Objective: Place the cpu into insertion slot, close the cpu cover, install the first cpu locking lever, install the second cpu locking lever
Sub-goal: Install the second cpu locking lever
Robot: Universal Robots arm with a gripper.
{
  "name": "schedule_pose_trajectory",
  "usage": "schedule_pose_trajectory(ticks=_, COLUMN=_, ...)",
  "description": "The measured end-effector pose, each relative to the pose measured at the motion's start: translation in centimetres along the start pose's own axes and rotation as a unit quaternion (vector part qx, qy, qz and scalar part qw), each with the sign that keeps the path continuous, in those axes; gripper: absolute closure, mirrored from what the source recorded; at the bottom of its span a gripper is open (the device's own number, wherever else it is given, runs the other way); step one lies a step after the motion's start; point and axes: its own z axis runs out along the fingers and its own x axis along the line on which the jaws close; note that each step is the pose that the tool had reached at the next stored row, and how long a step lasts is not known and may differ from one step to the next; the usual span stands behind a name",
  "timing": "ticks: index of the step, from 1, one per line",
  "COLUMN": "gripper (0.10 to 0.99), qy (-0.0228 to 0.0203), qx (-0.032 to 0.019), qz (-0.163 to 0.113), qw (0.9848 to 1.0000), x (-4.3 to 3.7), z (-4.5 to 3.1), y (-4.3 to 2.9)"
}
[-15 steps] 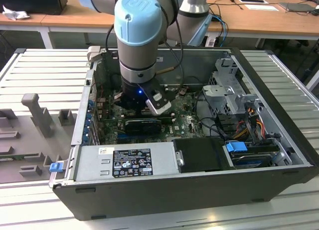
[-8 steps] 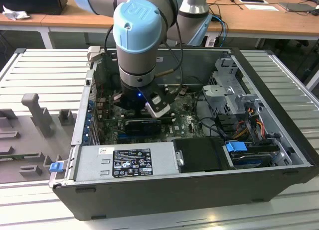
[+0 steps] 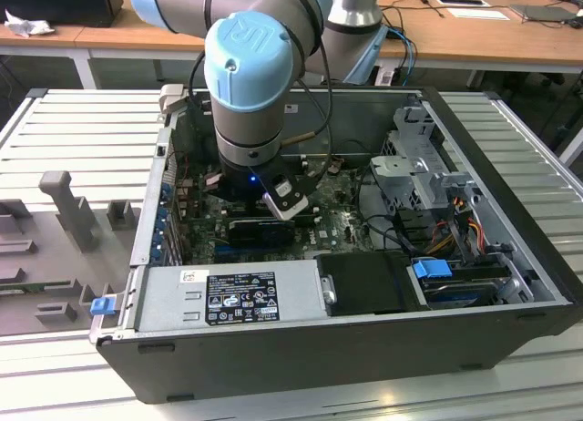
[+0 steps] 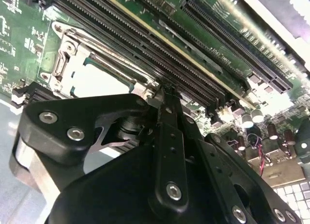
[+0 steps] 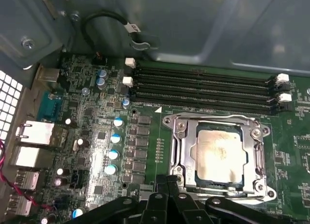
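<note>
The cpu (image 5: 220,153), with its silvery top, lies flat in the insertion slot (image 5: 170,121) on the green motherboard. The cpu cover (image 5: 256,156) is folded down over it as a metal frame, and the chip shows through its window. In the second wrist view the cpu (image 4: 99,78) and the cpu cover (image 4: 63,64) sit just beyond the fingertips. My gripper (image 5: 168,181) is shut, its tips together at the socket's edge, close to the corner by the memory slots (image 4: 145,44). I cannot make out the locking levers' positions. The arm (image 3: 250,93) reaches down into the open computer case (image 3: 510,321).
Long black memory slots (image 5: 203,86) run beside the socket. Rows of capacitors (image 5: 114,146) and rear ports (image 5: 34,134) stand nearby. In the case, a power supply (image 3: 228,298), drive bays (image 3: 428,179) and cable bundles (image 3: 455,230) crowd the sides. A grey fixture tray (image 3: 64,202) lies at the exterior view's left.
</note>
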Motion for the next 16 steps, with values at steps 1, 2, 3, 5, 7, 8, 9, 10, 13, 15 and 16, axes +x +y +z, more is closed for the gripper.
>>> schedule_pose_trajectory(ticks=1, gripper=0.980, qy=-0.0002, qx=-0.0009, qz=0.000, qw=1.0000, x=0.05, z=-0.01, y=0.02)
schedule_pose_trajectory(ticks=2, gripper=0.980, qy=-0.0002, qx=-0.0011, qz=0.000, qw=1.0000, x=0.10, z=-0.10, y=0.05)
schedule_pose_trajectory(ticks=3, gripper=0.980, qy=-0.0003, qx=-0.0013, qz=0.000, qw=1.0000, x=0.11, z=-0.43, y=0.17)
schedule_pose_trajectory(ticks=5, gripper=0.980, qy=-0.0001, qx=-0.0011, qz=0.000, qw=1.0000, x=0.08, z=-1.21, y=0.42)
schedule_pose_trajectory(ticks=7, gripper=0.980, qy=-0.0001, qx=-0.0011, qz=0.000, qw=1.0000, x=0.07, z=-1.91, y=0.66)
schedule_pose_trajectory(ticks=8, gripper=0.980, qy=-0.0001, qx=-0.0011, qz=0.000, qw=1.0000, x=0.05, z=-2.18, y=0.75)
schedule_pose_trajectory(ticks=9, gripper=0.980, qy=-0.0001, qx=-0.0011, qz=0.000, qw=1.0000, x=0.05, z=-2.51, y=0.86)
schedule_pose_trajectory(ticks=10, gripper=0.980, qy=-0.0001, qx=-0.0011, qz=0.000, qw=1.0000, x=0.04, z=-2.77, y=0.95)
schedule_pose_trajectory(ticks=13, gripper=0.980, qy=-0.0001, qx=-0.0011, qz=0.000, qw=1.0000, x=0.02, z=-3.35, y=1.14)
schedule_pose_trajectory(ticks=15, gripper=0.980, qy=-0.0002, qx=-0.0012, qz=0.000, qw=1.0000, x=0.01, z=-3.35, y=1.15)
schedule_pose_trajectory(ticks=16, gripper=0.980, qy=-0.0001, qx=-0.0011, qz=0.000, qw=1.0000, x=0.01, z=-3.36, y=1.15)
